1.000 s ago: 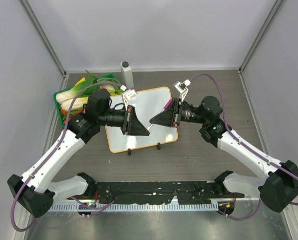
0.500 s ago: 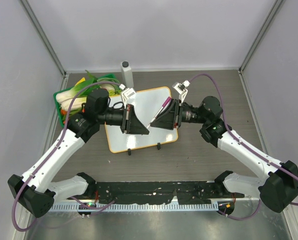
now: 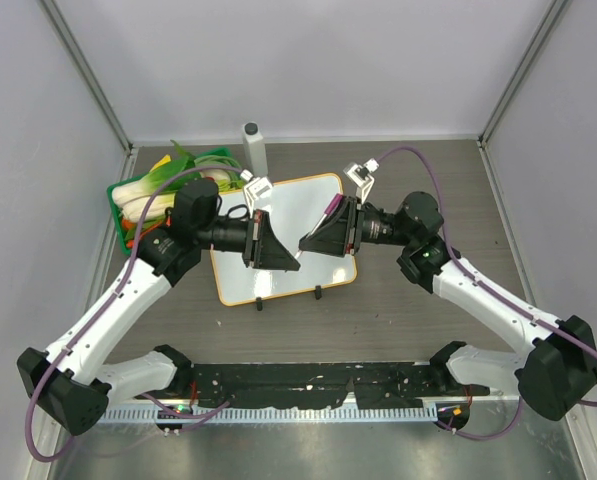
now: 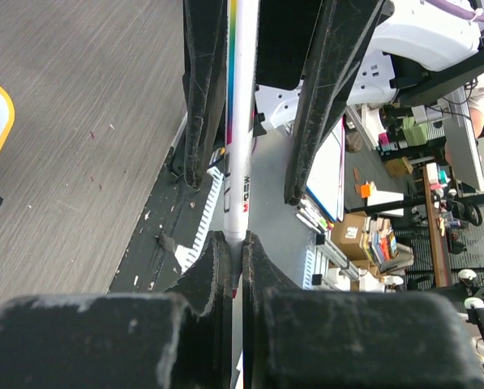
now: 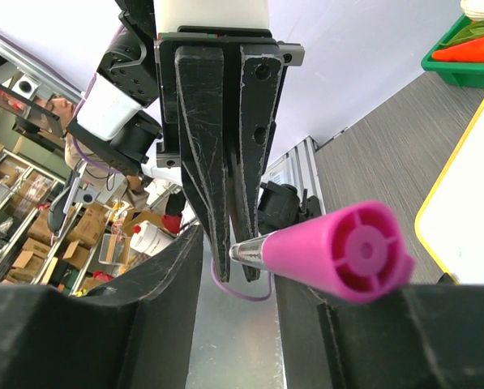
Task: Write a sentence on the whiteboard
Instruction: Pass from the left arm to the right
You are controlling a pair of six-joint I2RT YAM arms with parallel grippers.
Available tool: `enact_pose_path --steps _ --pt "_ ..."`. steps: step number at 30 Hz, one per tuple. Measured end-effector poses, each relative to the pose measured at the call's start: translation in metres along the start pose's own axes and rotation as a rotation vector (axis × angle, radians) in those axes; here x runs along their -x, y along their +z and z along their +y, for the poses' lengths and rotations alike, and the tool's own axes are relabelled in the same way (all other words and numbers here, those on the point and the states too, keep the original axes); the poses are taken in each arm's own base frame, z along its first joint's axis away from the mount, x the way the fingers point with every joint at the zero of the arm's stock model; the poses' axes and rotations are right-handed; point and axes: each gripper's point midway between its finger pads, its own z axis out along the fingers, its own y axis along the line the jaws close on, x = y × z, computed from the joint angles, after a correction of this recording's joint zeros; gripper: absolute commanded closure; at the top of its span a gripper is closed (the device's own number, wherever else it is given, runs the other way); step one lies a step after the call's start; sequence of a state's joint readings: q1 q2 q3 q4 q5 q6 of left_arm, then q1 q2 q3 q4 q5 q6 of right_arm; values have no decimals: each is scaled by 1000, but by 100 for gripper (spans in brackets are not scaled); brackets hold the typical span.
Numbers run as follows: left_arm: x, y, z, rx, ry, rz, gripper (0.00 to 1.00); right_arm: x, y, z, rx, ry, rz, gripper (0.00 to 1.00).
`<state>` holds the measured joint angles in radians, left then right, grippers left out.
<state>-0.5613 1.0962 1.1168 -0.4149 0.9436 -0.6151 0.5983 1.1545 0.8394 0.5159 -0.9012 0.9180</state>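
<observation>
The whiteboard [image 3: 300, 205] lies mid-surface, its far left corner near a green tray [image 5: 441, 63] and a grey canister [image 3: 254, 145]. Bare surface [image 3: 428, 330] lies open to the right of the board and on its near side; walls close off three sides. Both arms reach in from the near corners, elbows bent outward, wrists level and facing each other above the board, tips close together. The left pincer [image 4: 235, 247] is pressed together on the grey tip of a pen [image 4: 240, 121]. The right pincer [image 3: 306, 243] stands spread around the pen's white barrel, with a gap showing on one side.
</observation>
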Motion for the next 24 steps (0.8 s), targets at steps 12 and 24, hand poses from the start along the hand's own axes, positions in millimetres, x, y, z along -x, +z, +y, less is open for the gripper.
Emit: enact_pose_path --steps 12,24 --pt "-1 -1 -1 -5 15 -3 100 0 2 -2 7 23 3 99" --pt "-1 -2 6 33 43 -15 34 -3 -2 -4 -15 25 -33 99"
